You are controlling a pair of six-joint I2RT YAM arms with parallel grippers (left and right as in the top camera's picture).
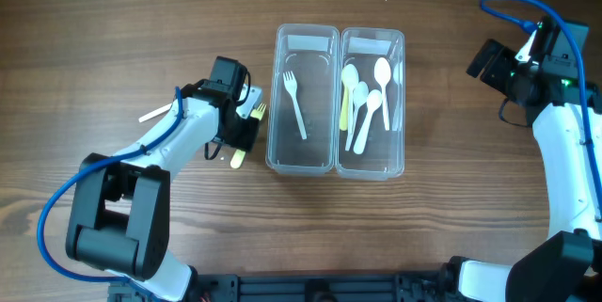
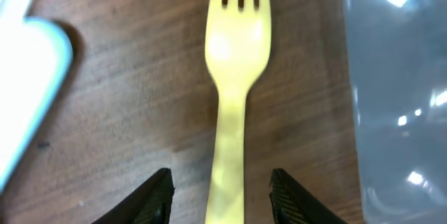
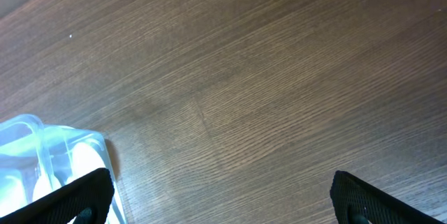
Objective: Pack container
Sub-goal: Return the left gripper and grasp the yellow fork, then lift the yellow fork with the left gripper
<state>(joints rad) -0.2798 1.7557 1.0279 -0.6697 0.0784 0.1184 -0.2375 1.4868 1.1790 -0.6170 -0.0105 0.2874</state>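
Clear thin plastic makes the container [image 1: 318,67] light and a little springy, I judge, so it will likely skid on the wooden table [image 1: 451,217] if bumped. Its rim or an end wall looks the sensible place to take hold, not the slick long sides. It sits mid-table, its left tub holding a white fork [image 1: 294,104] and its right tub several white spoons [image 1: 367,104] and one pale yellow piece.

The left gripper [image 2: 223,192] hangs just left of the container, fingers spread to either side of the handle of a yellow fork [image 2: 236,49]. The fork lies flat on the wood with its tines pointing far. A gap shows on each side, so nothing is pinched. That fork looks light and stiff, best taken mid-handle.

The right gripper [image 3: 222,196], also spread and empty, is well apart at the far right.
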